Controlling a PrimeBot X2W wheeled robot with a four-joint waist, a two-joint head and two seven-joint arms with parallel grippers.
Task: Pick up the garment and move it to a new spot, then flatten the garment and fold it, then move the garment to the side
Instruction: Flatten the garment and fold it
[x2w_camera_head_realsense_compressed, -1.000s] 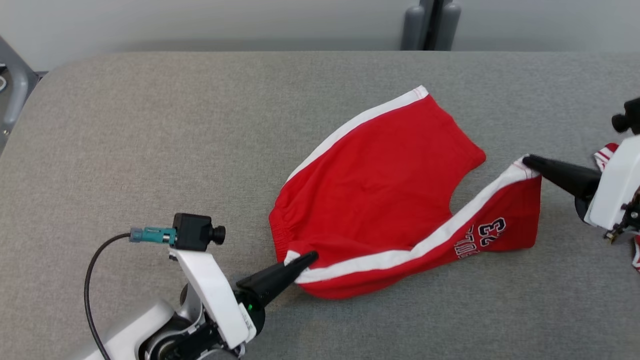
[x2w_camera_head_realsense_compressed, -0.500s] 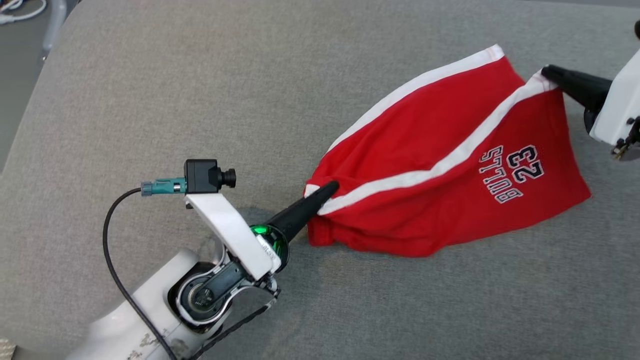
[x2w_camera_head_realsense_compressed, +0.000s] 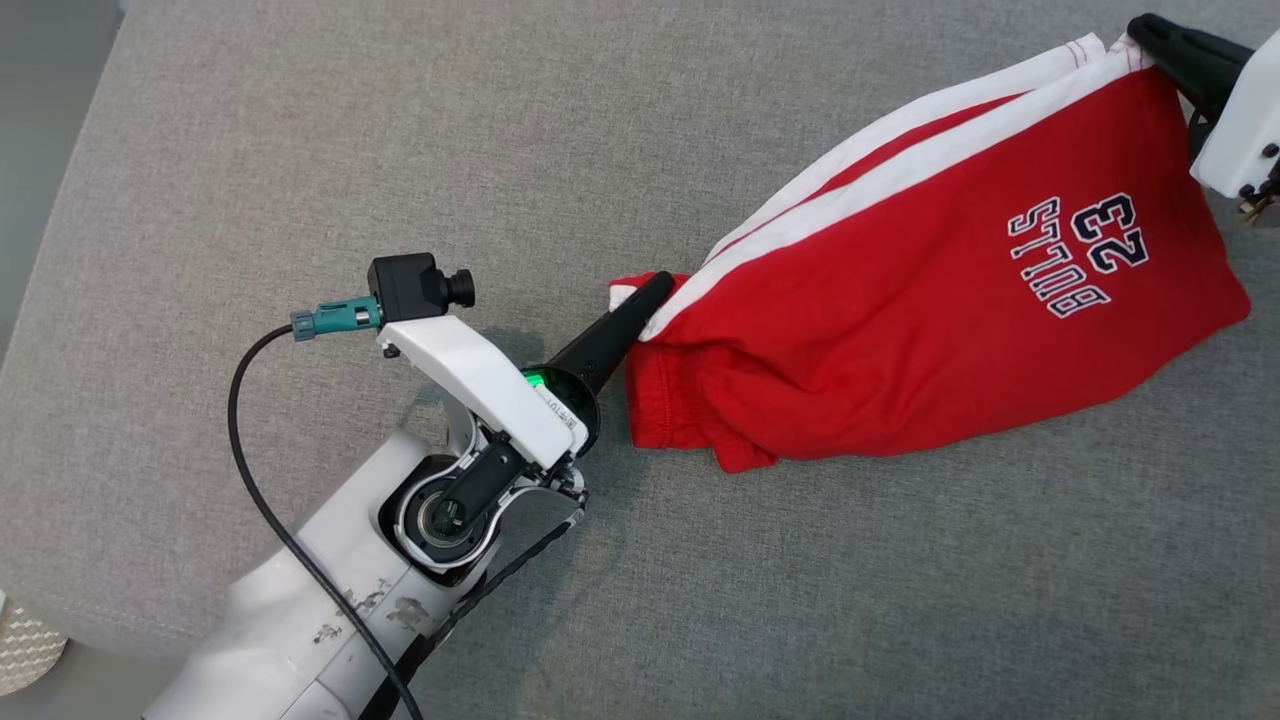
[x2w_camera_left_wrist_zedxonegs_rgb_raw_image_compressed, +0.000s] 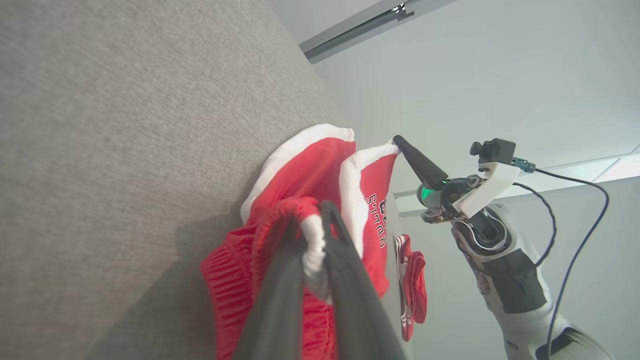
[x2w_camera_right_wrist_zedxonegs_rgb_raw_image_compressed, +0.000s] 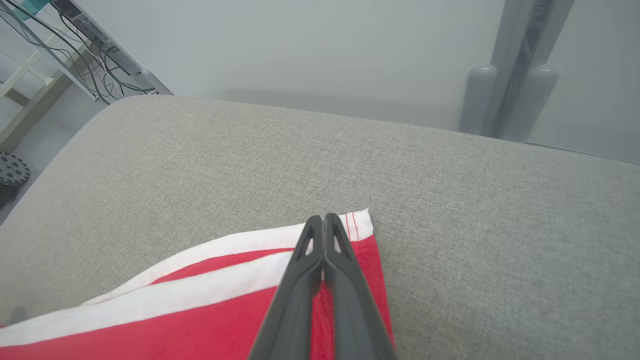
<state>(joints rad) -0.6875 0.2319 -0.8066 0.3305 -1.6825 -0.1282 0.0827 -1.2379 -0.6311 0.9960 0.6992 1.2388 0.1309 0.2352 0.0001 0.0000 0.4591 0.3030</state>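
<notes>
Left gripper (x2w_camera_head_realsense_compressed: 652, 288) and right gripper (x2w_camera_head_realsense_compressed: 1140, 28) were clamped on the red shorts (x2w_camera_head_realsense_compressed: 900, 330), doubled over, apparently mid-fold; smoothing and setting aside remained.

"BULLS" and the number "23" stand in dark, white-edged letters on one leg of the red basketball shorts (x2w_camera_head_realsense_compressed: 900, 330), near the hem. In the head view they appear turned sideways, reading from bottom to top. The left wrist view catches a strip of the same lettering, too cut off to read. A white sticker (x2w_camera_head_realsense_compressed: 562, 412) beside the green light (x2w_camera_head_realsense_compressed: 535, 380) on the left gripper (x2w_camera_head_realsense_compressed: 655, 285) carries print too small to make out.
</notes>
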